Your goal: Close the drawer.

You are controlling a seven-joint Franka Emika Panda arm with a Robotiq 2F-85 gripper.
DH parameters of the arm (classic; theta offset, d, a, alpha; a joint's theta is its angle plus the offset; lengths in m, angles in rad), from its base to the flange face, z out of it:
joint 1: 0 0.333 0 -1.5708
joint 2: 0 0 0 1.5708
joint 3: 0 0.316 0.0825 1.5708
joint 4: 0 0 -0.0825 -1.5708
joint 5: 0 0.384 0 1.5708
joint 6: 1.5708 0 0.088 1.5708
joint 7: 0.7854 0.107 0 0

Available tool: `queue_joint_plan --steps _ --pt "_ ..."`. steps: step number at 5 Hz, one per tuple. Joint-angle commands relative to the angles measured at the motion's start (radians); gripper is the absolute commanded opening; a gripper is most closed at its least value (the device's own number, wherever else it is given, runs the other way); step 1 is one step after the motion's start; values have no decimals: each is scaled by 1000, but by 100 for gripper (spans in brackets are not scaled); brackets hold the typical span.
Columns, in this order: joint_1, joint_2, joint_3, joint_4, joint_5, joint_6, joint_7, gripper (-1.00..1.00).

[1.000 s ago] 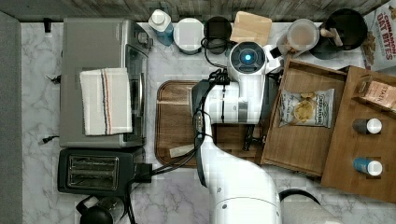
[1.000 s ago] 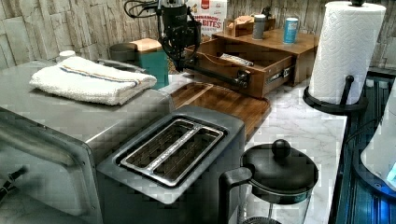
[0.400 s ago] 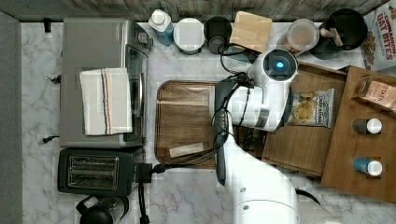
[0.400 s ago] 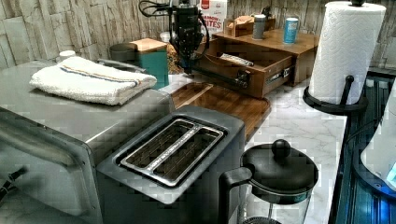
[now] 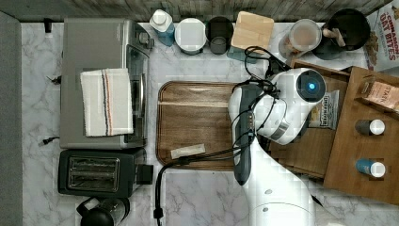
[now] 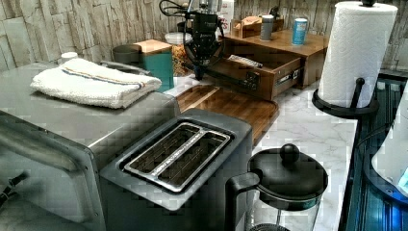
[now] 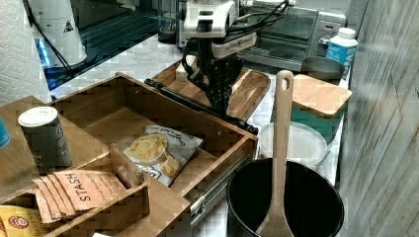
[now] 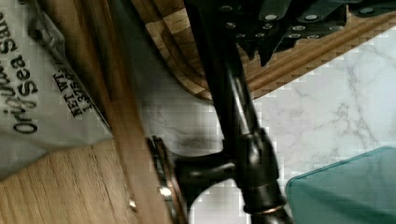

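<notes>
The drawer is a shallow brown wooden box standing pulled out of its cabinet, with a chip bag lying in it. A dark metal handle bar runs along the drawer's front wall. My gripper points down, shut, with its tip right at this bar on the outer side of the front wall, and nothing is held. The wrist view has the bar running up beside the fingertips. In the top view my arm covers the drawer's front edge.
A darker wooden tray lies just in front of the drawer. A teal canister with a wooden lid and a black pot with a wooden spoon stand near the drawer's corner. The toaster oven is beyond the tray. The cabinet top carries bottles.
My arm has swung from over the darker tray toward the top view's right, bringing the gripper to the drawer's handle. The drawer itself looks unmoved.
</notes>
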Motion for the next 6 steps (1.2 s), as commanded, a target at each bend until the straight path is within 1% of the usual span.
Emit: queue_joint_plan --steps 1,2,3,4,5,6 --pt "37 -13 -2 -30 -46 -48 -9 -100" --pt "-10 14 -38 6 -103 -75 -142 -100" --pt "-50 -7 -82 1 -192 -25 -227 -100" --pt "-86 -17 -105 7 -218 71 -323 -100" --pt "-161 19 -105 130 -197 -39 -446 -100" --pt "-217 50 -144 220 -175 -100 -485 -100"
